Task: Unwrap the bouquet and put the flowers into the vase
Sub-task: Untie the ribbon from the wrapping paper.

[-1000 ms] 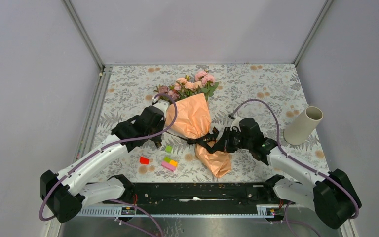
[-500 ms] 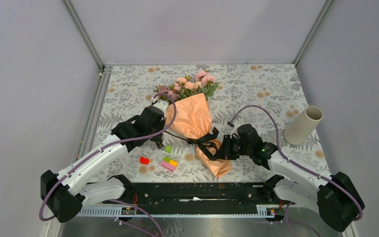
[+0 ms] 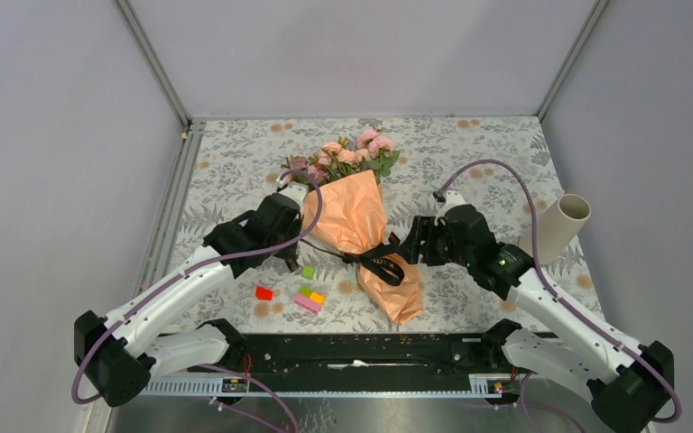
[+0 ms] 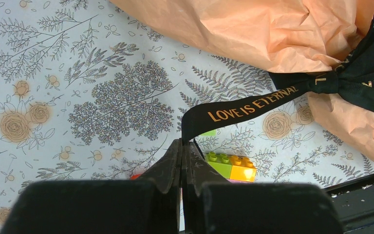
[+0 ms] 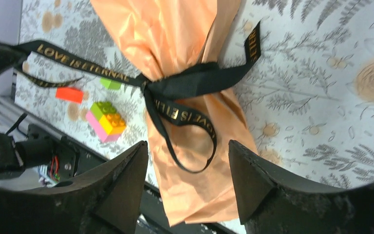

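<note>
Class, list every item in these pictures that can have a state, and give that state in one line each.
bouquet: lying flat, wrapped in paper.
flowers: heads poking out of the wrap's far end.
ribbon: knotted round the wrap, one tail pulled out sideways.
vase: upright, no flowers in it.
left end effector: shut on the ribbon tail.
right end effector: open, holding nothing.

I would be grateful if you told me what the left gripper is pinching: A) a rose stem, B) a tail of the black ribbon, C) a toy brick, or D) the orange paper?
B: in the left wrist view, the left gripper is shut on the end of the black ribbon.
</note>
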Action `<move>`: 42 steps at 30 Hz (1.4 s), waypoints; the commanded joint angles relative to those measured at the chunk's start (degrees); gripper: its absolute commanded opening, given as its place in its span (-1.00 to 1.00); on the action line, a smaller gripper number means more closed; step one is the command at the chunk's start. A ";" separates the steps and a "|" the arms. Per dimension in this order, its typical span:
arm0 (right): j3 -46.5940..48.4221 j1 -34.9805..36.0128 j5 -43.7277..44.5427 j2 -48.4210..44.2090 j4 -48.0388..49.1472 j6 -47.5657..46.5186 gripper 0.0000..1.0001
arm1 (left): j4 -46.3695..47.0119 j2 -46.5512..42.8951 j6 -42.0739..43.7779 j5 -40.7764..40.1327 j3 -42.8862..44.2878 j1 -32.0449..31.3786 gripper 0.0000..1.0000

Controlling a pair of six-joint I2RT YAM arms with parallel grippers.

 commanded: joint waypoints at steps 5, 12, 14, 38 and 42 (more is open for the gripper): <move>2.12 0.42 8.51 12.79 12.33 6.52 0.36 | 1.03 -1.23 -1.12 -0.91 0.21 0.29 -1.00; -9.61 0.94 16.13 16.97 33.53 21.56 0.09 | 1.08 -1.36 -1.11 -1.15 0.03 0.28 -1.00; -11.01 0.88 16.57 18.51 36.39 24.13 0.09 | 1.03 -1.05 -1.11 -0.77 -0.06 0.28 -1.00; -17.18 2.77 19.83 23.34 47.40 37.63 0.14 | 1.08 -0.10 -1.19 0.06 -0.23 0.28 -1.00; -16.76 3.16 19.62 24.10 47.38 38.33 0.15 | 1.06 -0.43 -1.21 0.06 -0.32 0.31 -1.00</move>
